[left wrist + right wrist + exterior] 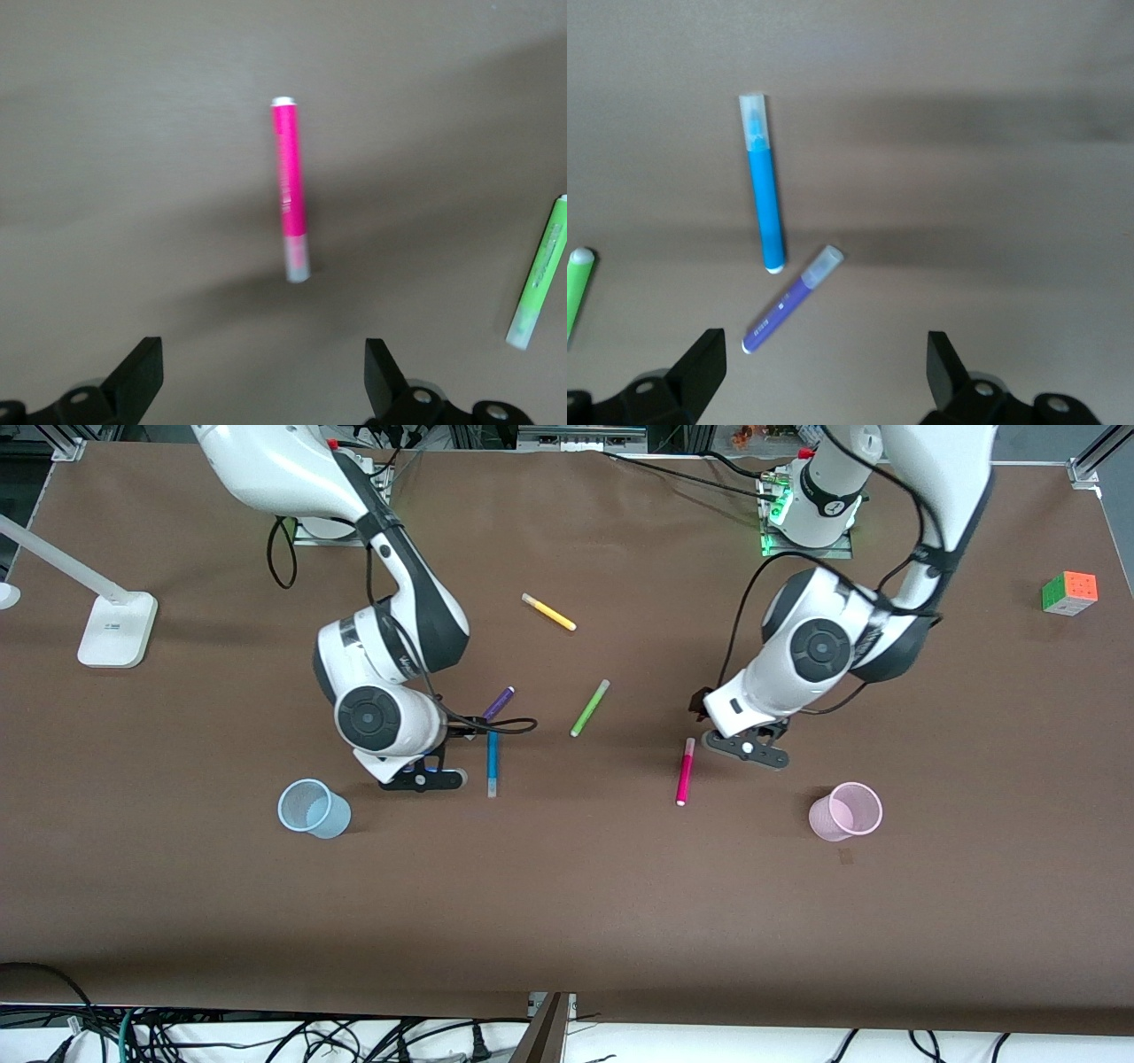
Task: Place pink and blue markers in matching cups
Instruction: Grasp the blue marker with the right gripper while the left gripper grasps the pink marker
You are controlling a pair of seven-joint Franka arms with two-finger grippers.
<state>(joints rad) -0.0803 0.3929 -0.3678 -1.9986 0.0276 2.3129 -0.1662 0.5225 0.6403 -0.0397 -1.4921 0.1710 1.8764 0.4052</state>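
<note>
The left gripper (pixel 749 746) is hanging well above the table just beside the pale end of the pink marker (pixel 685 771), with its jaws spread wide and holding nothing. The right gripper (pixel 423 777) is likewise spread wide and empty, poised well above the table beside the blue marker (pixel 492 763).

For a sound pickup, each gripper should be centring over the coloured barrel of its marker, with the jaws straddling it crosswise, before descending. The right arm needs more care: the purple marker (pixel 792 299) is lying with its capped end just beside the blue marker's end, so a mid-barrel grasp should be avoiding it.

The pale pink cup (pixel 846 811) is standing near the left arm's end, the pale blue cup (pixel 312 808) toward the right arm's end, both upright.

In the front view, the right arm's wrist is covering part of the purple marker. Both wrist views are cutting off the gripper bodies and show neither cup.
</note>
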